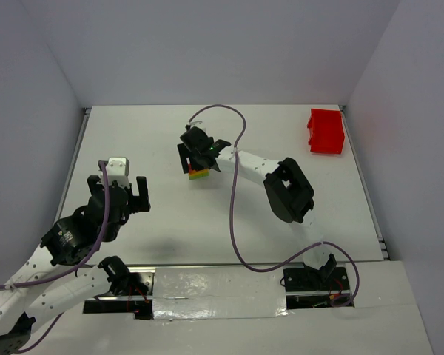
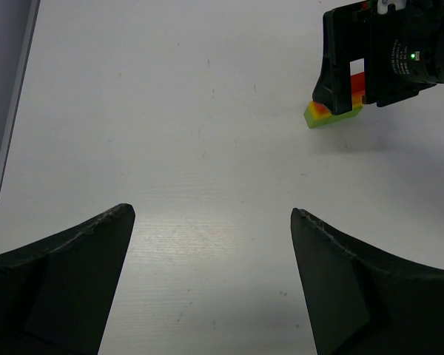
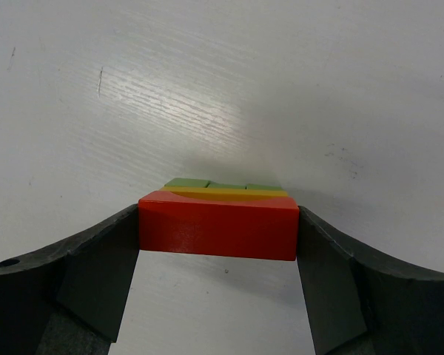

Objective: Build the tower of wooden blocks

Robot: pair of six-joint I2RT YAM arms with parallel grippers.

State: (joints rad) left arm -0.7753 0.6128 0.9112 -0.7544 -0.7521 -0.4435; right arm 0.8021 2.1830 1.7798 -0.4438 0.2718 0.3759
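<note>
Right pincer (image 3: 218,222) grips red piece (image 3: 207,238) over yellow-green bar (image 3: 207,186); bin (image 1: 326,132) well apart.

White counter (image 1: 170,222) with a matte, faintly grained surface, enclosed by plain pale grey back wall (image 1: 222,44), left wall (image 1: 22,111) and right wall (image 1: 418,111); soft, even light.

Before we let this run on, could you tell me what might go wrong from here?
The red block, clamped in the right end effector, may not yet rest squarely on the yellow and green blocks; releasing could tip it. The fingers flank that low stack closely, so withdrawing might knock it.
</note>
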